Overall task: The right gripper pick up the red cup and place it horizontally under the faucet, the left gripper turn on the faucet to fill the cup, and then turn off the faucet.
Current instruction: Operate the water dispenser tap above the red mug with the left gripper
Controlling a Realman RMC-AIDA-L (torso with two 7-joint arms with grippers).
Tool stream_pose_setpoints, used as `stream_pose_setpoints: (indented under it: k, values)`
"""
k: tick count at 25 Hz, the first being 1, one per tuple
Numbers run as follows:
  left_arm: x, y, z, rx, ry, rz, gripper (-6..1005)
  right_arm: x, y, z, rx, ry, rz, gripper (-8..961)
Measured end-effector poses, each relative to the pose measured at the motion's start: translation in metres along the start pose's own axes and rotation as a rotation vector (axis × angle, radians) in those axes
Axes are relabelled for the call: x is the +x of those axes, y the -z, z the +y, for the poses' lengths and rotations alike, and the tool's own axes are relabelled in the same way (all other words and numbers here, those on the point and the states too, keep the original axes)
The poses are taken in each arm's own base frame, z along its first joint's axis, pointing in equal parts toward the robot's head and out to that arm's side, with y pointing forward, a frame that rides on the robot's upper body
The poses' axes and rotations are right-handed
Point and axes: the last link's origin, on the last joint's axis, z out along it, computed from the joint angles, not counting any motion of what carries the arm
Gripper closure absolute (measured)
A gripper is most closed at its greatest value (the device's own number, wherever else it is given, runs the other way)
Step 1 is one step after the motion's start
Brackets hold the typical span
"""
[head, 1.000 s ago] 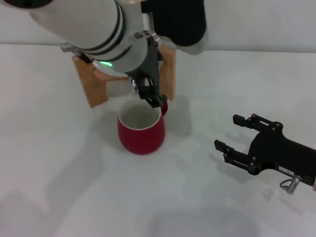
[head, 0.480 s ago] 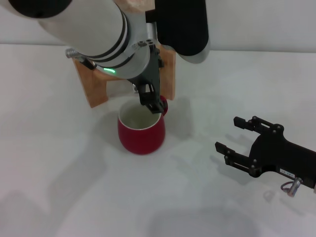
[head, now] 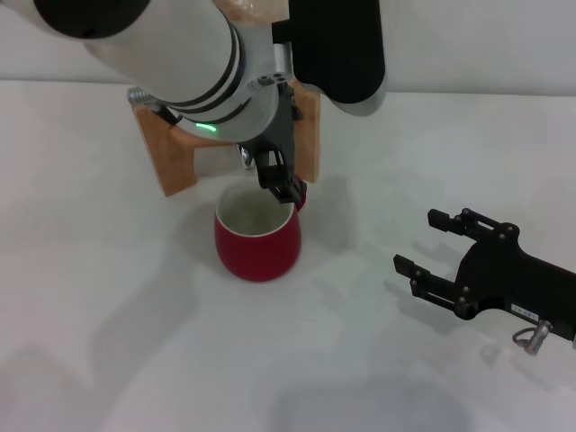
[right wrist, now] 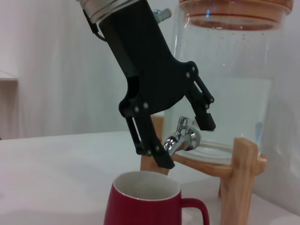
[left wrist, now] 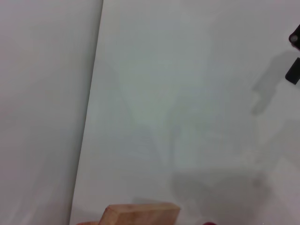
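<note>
The red cup (head: 257, 241) stands upright on the white table, just in front of the wooden stand (head: 171, 157). It also shows in the right wrist view (right wrist: 149, 207), right below the chrome faucet (right wrist: 183, 137) on the clear water jug (right wrist: 225, 70). My left gripper (head: 280, 183) hangs over the cup's far rim. In the right wrist view the left gripper (right wrist: 186, 143) is open, with one finger on each side of the faucet. No water stream shows at the spout. My right gripper (head: 430, 245) is open and empty, low over the table to the cup's right.
The left arm's thick white body (head: 171, 54) hides most of the jug in the head view. The left wrist view shows bare table (left wrist: 187, 93), a bit of the wooden stand (left wrist: 140, 214) and a tip of the right gripper (left wrist: 294, 70).
The left arm has shifted a little to the right, with its gripper staying at the faucet above the cup. The right gripper has stayed where it was. The cup has not moved.
</note>
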Motion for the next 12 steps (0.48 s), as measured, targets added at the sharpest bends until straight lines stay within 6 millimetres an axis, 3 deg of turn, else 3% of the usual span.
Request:
stream_pose_setpoints:
  k: [12]
  values:
    - [-0.0047, -0.0028, -0.0045, 0.019, 0.007, -0.022, 112, -0.0013, -0.0023, -0.0009, 0.001, 0.003, -0.002, 245]
